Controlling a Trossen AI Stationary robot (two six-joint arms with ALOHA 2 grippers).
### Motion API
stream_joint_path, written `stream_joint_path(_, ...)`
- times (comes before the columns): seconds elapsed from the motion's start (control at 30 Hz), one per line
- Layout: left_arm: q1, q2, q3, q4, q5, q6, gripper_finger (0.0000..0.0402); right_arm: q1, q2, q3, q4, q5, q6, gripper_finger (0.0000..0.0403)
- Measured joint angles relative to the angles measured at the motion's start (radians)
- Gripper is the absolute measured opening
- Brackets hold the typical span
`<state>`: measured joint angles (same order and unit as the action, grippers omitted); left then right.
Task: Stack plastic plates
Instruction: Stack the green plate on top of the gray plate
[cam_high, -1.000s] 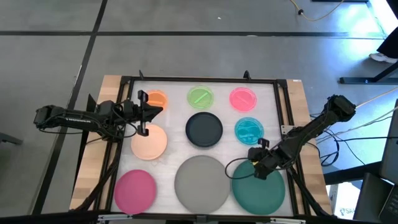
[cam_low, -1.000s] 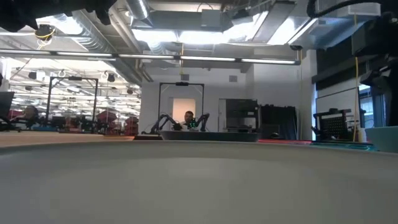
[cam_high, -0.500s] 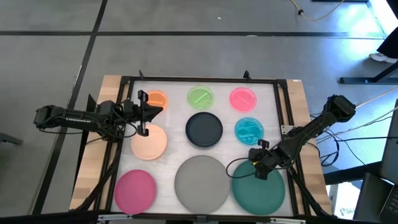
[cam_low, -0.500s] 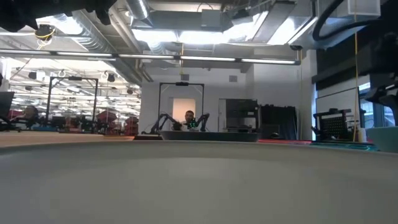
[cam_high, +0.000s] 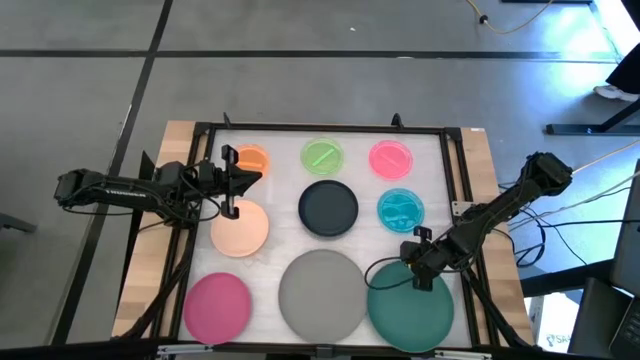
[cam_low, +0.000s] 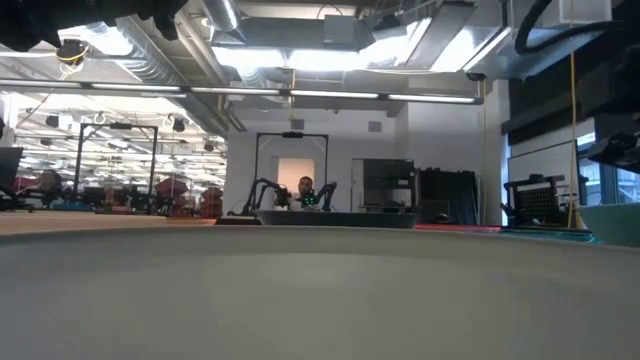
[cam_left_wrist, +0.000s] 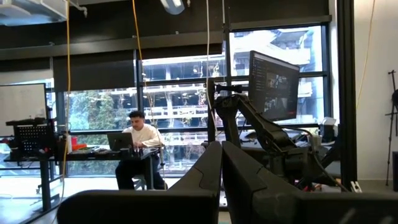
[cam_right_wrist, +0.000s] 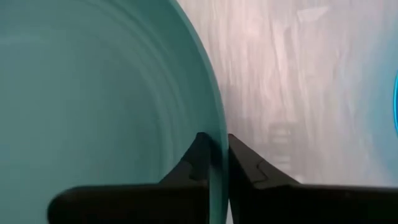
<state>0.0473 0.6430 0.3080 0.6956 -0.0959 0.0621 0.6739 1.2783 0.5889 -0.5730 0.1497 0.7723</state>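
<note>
Stacking barely begun: right gripper (cam_high: 419, 262) clamped on rim of dark green plate (cam_high: 412, 305), lower right, edge overlapping grey plate (cam_high: 320, 294); remaining plates lie singly; left gripper (cam_high: 236, 183) waits upper left, fingers together.

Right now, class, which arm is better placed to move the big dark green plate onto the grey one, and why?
The right. Its gripper is shut on the dark green plate at the rim, beside the grey plate. The left gripper hovers far off, by the peach plate.
</note>
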Motion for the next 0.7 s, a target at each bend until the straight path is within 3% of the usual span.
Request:
stream_joint_path(0.17,0.0,0.0,0.0,0.0,0.0,0.0,0.0006,0.0,-0.032,0.017,-0.006,-0.028,-0.017,0.0004)
stream_joint_path(0.47,0.0,0.0,0.0,0.0,0.0,0.0,0.0006,-0.003,-0.096,0.076,-0.006,0.026,0.031,0.0)
stream_joint_path(0.7,0.0,0.0,0.0,0.0,0.0,-0.001,0.0006,-0.076,-0.097,0.099,0.011,0.001,0.043,0.0)
